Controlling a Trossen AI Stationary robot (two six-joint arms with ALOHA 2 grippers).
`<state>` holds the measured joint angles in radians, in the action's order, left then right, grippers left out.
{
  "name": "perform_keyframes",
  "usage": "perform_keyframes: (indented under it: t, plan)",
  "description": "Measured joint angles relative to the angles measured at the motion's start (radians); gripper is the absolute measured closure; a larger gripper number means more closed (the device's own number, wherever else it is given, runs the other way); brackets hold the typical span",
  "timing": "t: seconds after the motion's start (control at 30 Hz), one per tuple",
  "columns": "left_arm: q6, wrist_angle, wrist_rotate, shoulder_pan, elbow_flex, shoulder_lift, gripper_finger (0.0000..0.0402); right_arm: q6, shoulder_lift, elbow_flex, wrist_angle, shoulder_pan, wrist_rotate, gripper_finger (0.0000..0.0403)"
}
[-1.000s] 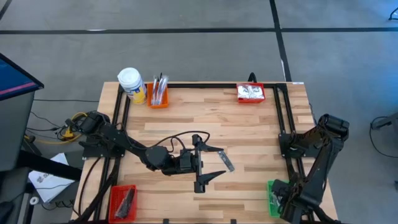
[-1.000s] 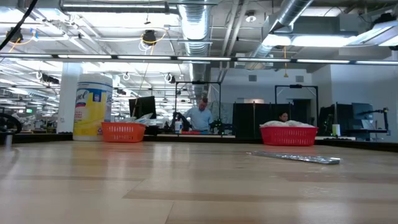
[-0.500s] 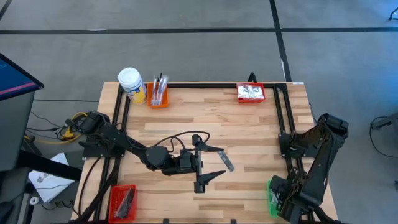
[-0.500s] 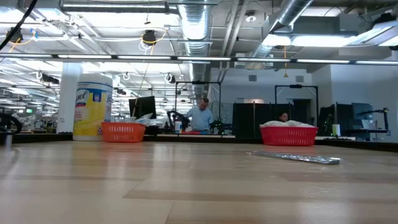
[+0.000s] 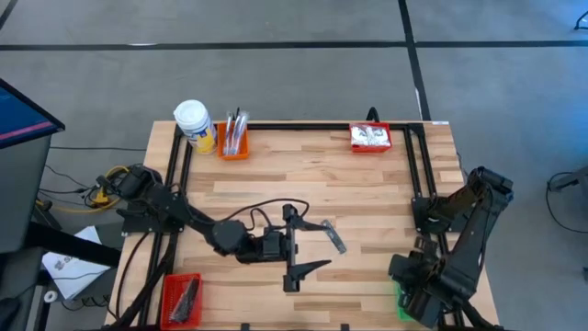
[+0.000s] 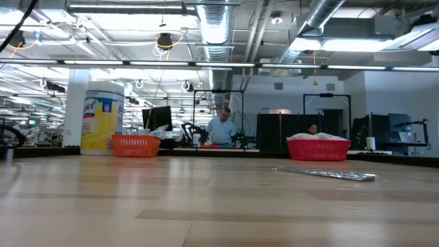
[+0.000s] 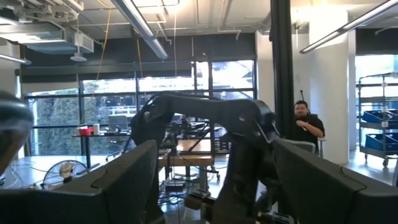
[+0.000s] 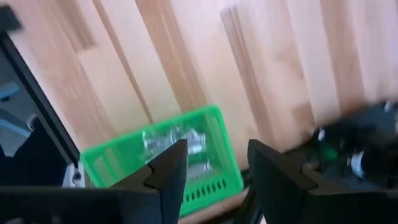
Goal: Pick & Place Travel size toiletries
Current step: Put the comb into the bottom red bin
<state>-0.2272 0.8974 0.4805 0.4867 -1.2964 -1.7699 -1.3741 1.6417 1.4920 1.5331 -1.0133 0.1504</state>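
A silvery sachet [image 5: 335, 240] lies flat on the wooden table [image 5: 367, 198], also seen in the low view as a thin strip [image 6: 326, 173]. My left gripper [image 5: 323, 244] hovers open above it, its fingers held level-to-raised and facing the room [image 7: 214, 186]; nothing sits between them. My right gripper [image 8: 211, 171] is open and points down over the green bin [image 8: 165, 158] at the table's near right corner [image 5: 401, 303]. Silvery sachets [image 8: 174, 142] lie inside the bin.
An orange bin [image 5: 232, 142] holding toothbrushes and a white-capped yellow jar [image 5: 193, 124] stand at the far left. A red bin [image 5: 370, 138] with white packets is at the far right. Another red bin [image 5: 181, 299] with dark bars is at the near left. Black frame rails [image 5: 418, 175] run along the table's sides.
My right gripper has risen above the green bin and shifted a little toward the table's left, its wrist turning as it went. Its fingers stay apart with nothing in them. The sachet on the table has not moved.
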Motion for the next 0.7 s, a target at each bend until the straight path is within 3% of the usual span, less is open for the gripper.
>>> perform_keyframes:
  t: [0.7]
  plan:
    - [0.024,-0.024,0.008,0.063,0.0,0.0,0.0088,0.307,0.0,0.12,-0.001,0.035,0.531,0.0248]
